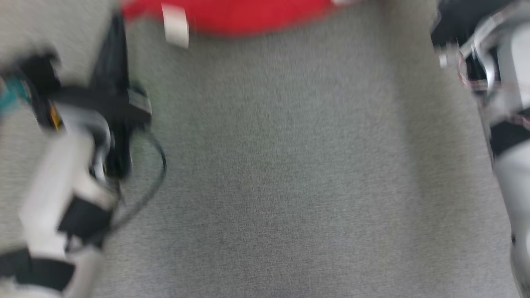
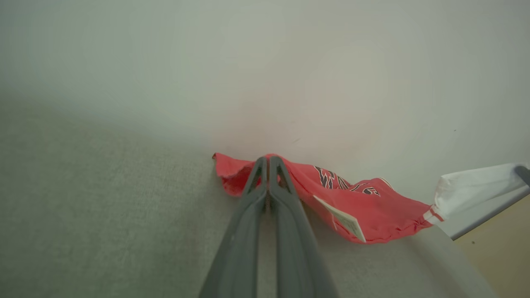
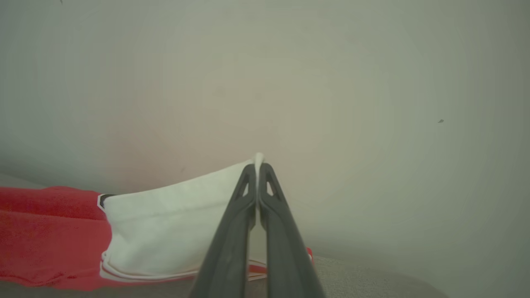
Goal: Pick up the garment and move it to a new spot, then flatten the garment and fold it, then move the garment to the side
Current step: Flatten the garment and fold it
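Note:
The garment [image 1: 248, 16] is red with a white tag and lies along the top edge of the blurred head view. In the left wrist view my left gripper [image 2: 268, 159] is shut on a raised red edge of the garment [image 2: 372, 207], which bears dark lettering and a white tag. My right gripper [image 3: 257, 165] is shut on the garment's white section [image 3: 165, 227], lifted off the surface, with red cloth [image 3: 41, 231] to its left. In the head view the left arm's dark fingers [image 1: 112, 49] reach up toward the red cloth.
A grey fabric surface [image 1: 273, 165] spreads across the middle of the head view. A pale wall [image 2: 265, 62] stands just behind the garment. A black cable [image 1: 159, 165] loops beside the left arm. Tan floor [image 2: 501, 252] shows past the surface's edge.

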